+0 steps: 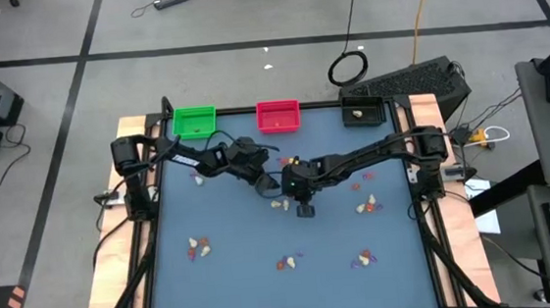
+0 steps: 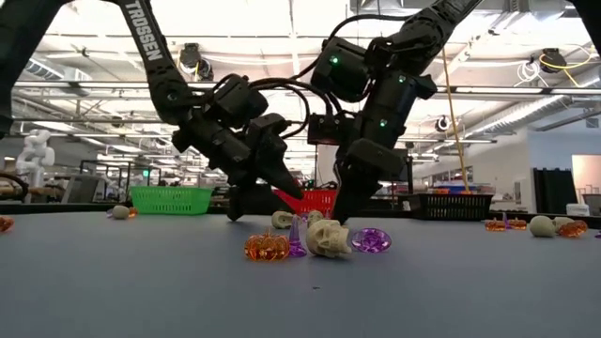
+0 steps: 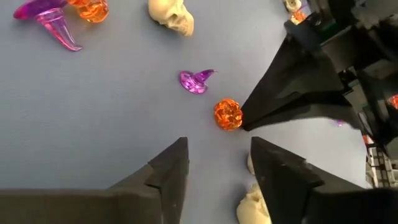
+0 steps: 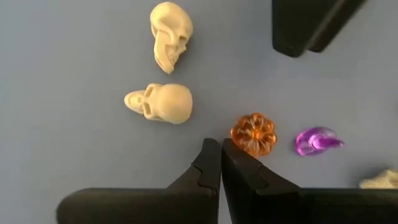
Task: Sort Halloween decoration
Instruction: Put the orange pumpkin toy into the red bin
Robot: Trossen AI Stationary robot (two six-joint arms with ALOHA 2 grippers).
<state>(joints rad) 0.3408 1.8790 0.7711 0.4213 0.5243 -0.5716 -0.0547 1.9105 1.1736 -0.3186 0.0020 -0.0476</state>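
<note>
Both arms are reaching over the middle of the blue table (image 1: 226, 276), their tips almost meeting above a small cluster of trinkets. The right hand (image 4: 221, 163) is hovering with its fingers pressed together, the tips just beside an orange pumpkin (image 4: 254, 134) but gripping nothing. A purple witch hat (image 4: 317, 140) is lying next to that pumpkin, and two cream skulls (image 4: 160, 104) are sitting close by on its other side. The left hand (image 3: 217, 163) is pointing down at the same cluster with its fingers spread, the pumpkin lying just beyond its tips, touching the right hand's fingers. More trinkets are lying in small groups toward the near edge and right side. A green tray (image 1: 194, 121), a red tray (image 1: 278, 115) and a black tray (image 1: 363, 112) are lining the far edge.
</note>
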